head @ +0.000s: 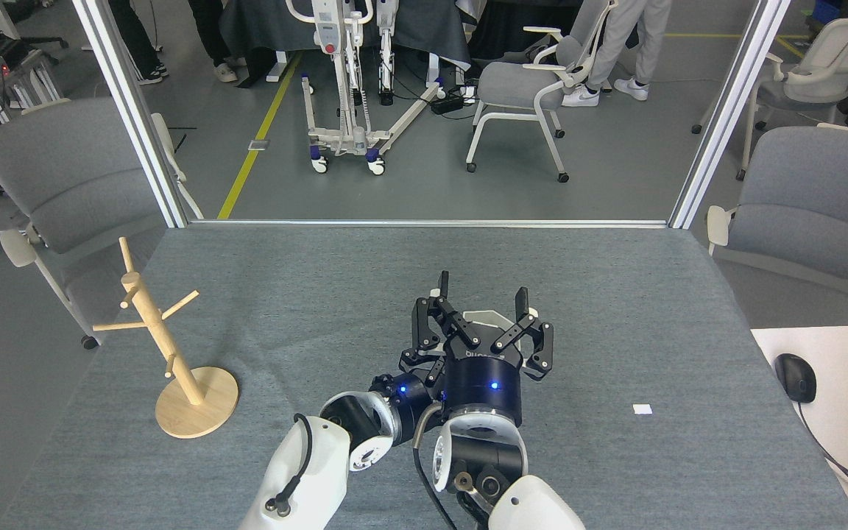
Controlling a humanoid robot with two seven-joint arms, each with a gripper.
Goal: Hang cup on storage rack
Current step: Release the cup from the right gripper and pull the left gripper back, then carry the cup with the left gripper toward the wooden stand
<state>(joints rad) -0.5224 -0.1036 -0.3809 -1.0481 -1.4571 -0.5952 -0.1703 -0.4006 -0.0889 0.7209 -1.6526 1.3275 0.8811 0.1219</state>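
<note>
My right gripper [481,294] stands at centre frame, jaws spread wide over the cup [484,319] — mostly hidden. My left gripper [424,353] sits just beside it; its state I cannot tell. The storage rack [166,346] stands lower left, near the table edge [63,397] — open cloth between.

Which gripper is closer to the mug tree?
Left. The left gripper sits right of the mug tree, well apart from it. The right gripper, open over the cup, is farther right.
</note>
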